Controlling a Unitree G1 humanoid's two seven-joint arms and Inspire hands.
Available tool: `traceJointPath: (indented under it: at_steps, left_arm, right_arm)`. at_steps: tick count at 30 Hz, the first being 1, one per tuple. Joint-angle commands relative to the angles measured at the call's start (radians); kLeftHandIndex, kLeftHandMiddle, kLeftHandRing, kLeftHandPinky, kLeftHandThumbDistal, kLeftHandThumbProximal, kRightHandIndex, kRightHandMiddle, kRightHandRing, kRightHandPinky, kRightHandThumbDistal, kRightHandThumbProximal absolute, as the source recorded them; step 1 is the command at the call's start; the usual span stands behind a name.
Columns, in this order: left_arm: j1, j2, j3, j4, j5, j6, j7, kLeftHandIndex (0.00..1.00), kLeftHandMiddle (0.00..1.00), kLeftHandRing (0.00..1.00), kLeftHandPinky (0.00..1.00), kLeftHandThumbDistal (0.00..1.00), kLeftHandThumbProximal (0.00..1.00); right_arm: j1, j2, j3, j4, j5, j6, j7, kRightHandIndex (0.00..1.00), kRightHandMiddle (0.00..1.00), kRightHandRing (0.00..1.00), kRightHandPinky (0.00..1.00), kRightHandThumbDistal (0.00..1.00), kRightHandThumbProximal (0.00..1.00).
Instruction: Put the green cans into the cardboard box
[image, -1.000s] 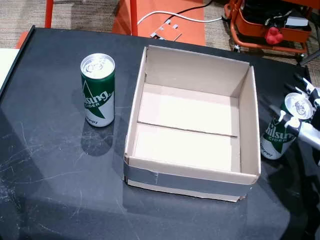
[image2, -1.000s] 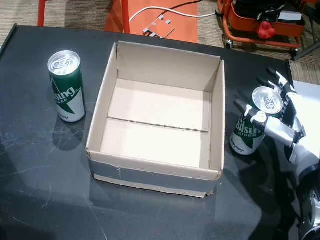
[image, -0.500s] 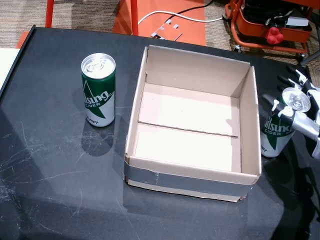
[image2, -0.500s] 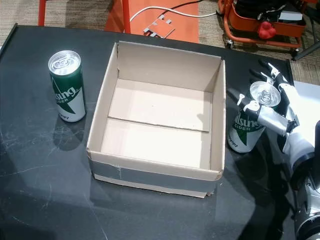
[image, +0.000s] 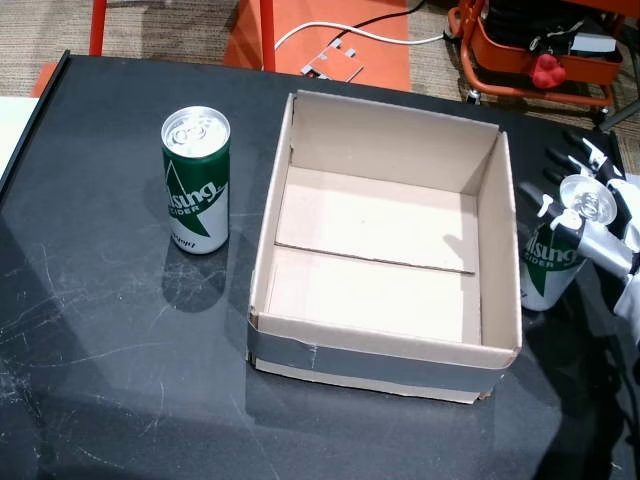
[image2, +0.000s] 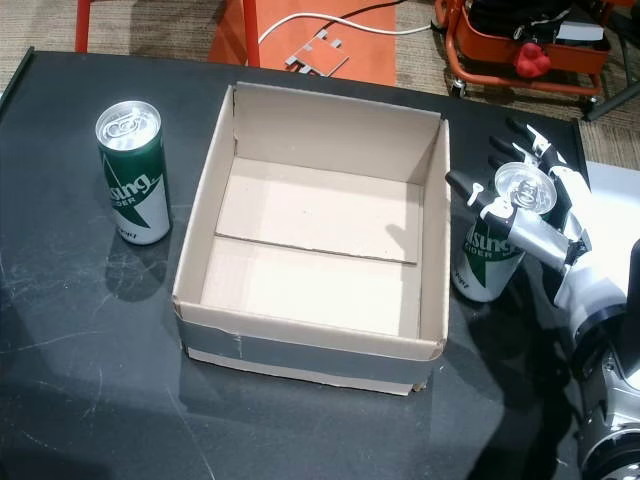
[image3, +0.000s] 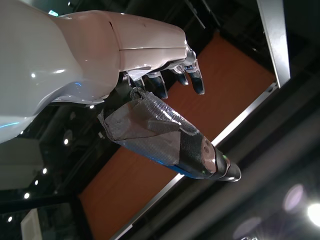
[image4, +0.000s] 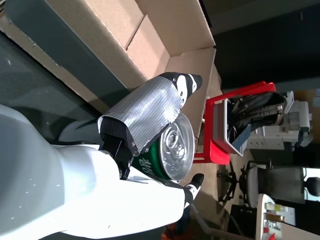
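Cardboard box (image: 385, 345) empty — right hand (image2: 545, 225) open around green can (image2: 488, 260) beside it.

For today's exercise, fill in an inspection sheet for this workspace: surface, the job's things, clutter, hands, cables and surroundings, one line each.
Surface: black table, scuffed and scratched.
Job's things: cardboard box open and with nothing in it, grey tape along its near wall; left can upright on the table, beside the box; right can upright against the box's outer wall.
Clutter: nothing seen on the table.
Hands: right hand open around the right can, fingers spread to either side of it; left hand empty, fingers apart, off the table.
Cables: white cable on the floor behind the table.
Surroundings: orange cart and orange frame on carpet.
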Motion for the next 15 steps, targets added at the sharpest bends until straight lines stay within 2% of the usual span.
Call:
traceJointPath:
  at_steps: [1, 5, 8, 10, 12, 14, 15]
  left_arm:
    - [0.025, -0.009, 0.007, -0.026, -0.024, 0.022, 0.027, 0.68, 0.74, 0.87, 0.77, 1.00, 0.37]
    - [0.029, -0.001, 0.017, -0.032, -0.029, 0.020, 0.063, 0.66, 0.72, 0.86, 0.76, 1.00, 0.40]
    - [0.026, -0.011, 0.029, -0.051, -0.014, -0.020, 0.121, 0.62, 0.70, 0.85, 0.75, 1.00, 0.48]
    - [0.031, -0.015, 0.026, -0.073, -0.009, -0.028, 0.146, 0.60, 0.68, 0.84, 0.72, 1.00, 0.49]
    - [0.034, -0.018, 0.020, -0.090, 0.007, -0.048, 0.158, 0.59, 0.67, 0.82, 0.71, 1.00, 0.52]
    - [0.035, -0.017, 0.015, -0.099, -0.001, -0.037, 0.165, 0.60, 0.68, 0.84, 0.71, 1.00, 0.54]
    - [0.034, -0.013, 0.014, -0.097, -0.010, -0.026, 0.162, 0.61, 0.68, 0.84, 0.71, 1.00, 0.53]
  right_arm:
    - [0.024, -0.003, 0.013, 0.015, -0.024, -0.018, -0.026, 0.89, 0.87, 0.87, 0.92, 1.00, 0.65]
    - [0.057, -0.021, 0.060, 0.018, -0.095, -0.055, -0.099, 0.85, 0.84, 0.85, 0.91, 1.00, 0.70]
    - [0.077, -0.023, 0.055, 0.023, -0.097, -0.056, -0.105, 0.83, 0.82, 0.84, 0.89, 1.00, 0.66]
    - [0.089, -0.018, 0.045, 0.024, -0.085, -0.053, -0.104, 0.81, 0.81, 0.82, 0.88, 1.00, 0.63]
    - [0.101, -0.017, 0.045, 0.023, -0.089, -0.059, -0.115, 0.80, 0.80, 0.82, 0.88, 1.00, 0.65]
    - [0.109, -0.016, 0.051, 0.023, -0.101, -0.073, -0.131, 0.80, 0.80, 0.81, 0.88, 1.00, 0.67]
    - [0.109, -0.012, 0.041, 0.025, -0.088, -0.068, -0.118, 0.82, 0.82, 0.82, 0.88, 1.00, 0.63]
